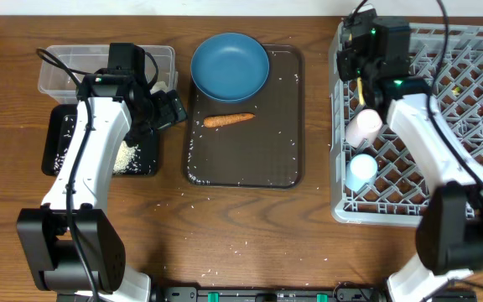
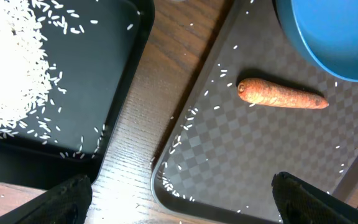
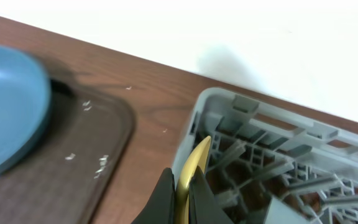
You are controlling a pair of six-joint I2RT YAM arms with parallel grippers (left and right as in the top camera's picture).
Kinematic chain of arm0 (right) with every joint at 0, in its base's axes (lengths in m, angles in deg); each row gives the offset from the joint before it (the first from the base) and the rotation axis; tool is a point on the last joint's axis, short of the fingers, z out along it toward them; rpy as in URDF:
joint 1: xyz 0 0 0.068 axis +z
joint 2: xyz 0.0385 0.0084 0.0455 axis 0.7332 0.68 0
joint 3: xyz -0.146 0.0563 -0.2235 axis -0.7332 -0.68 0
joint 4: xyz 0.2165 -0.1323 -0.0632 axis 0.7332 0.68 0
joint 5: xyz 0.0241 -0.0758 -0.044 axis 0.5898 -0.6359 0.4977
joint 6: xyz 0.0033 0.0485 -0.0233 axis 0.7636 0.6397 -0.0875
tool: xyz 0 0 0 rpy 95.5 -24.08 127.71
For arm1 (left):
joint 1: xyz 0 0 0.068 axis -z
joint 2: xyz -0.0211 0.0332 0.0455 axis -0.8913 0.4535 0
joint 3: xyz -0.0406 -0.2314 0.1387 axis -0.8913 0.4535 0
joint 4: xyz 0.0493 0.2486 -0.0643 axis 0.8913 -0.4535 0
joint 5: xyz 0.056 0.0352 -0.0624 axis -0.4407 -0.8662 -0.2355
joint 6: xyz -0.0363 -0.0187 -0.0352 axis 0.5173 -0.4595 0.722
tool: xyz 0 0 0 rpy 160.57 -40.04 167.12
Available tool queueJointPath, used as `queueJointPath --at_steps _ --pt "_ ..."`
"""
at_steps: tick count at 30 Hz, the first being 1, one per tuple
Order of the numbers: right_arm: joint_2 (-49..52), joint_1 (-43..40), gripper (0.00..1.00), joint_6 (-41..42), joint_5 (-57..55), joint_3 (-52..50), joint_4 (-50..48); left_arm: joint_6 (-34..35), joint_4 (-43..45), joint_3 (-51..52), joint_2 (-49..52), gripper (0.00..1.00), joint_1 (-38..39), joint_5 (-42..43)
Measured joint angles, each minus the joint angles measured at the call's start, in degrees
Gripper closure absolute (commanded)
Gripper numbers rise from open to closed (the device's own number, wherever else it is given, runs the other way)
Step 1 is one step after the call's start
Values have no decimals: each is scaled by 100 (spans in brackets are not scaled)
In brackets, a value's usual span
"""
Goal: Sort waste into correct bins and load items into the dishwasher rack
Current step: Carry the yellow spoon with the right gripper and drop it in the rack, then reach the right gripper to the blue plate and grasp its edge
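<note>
My left gripper (image 1: 172, 109) (image 2: 179, 208) is open and empty, over the gap between the black tray (image 1: 145, 164) (image 2: 114, 74) and the brown serving tray (image 1: 267, 159). A pile of rice (image 1: 127, 157) (image 2: 8, 68) lies in the black tray. The orange-brown stick (image 1: 229, 120) (image 2: 283, 95) lies on the serving tray below the dark blue bowl (image 1: 230, 65) (image 2: 334, 31) (image 3: 5, 124). My right gripper (image 1: 361, 82) (image 3: 188, 193) is shut on the yellow spoon (image 3: 194, 163) at the grey rack's (image 1: 468, 92) (image 3: 272, 130) left edge. A pink cup (image 1: 364, 127) and a light blue cup (image 1: 361, 170) lie in the rack. The bowl is on the serving tray.
The clear tub (image 1: 61, 71) stands behind the black tray, partly hidden by my left arm. Loose rice grains (image 1: 193, 149) (image 2: 182, 127) are scattered on the serving tray (image 2: 260, 155) (image 3: 73, 168) and on the table.
</note>
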Motion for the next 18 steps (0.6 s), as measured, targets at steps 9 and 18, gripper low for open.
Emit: queueJointPath --at_steps 9,18 --pt "544 -37 36 669 -839 -4 -404 0 0 0 0 5 0 -2" --pt "304 -37 10 918 -601 -9 -400 0 0 0 0 5 0 -2"
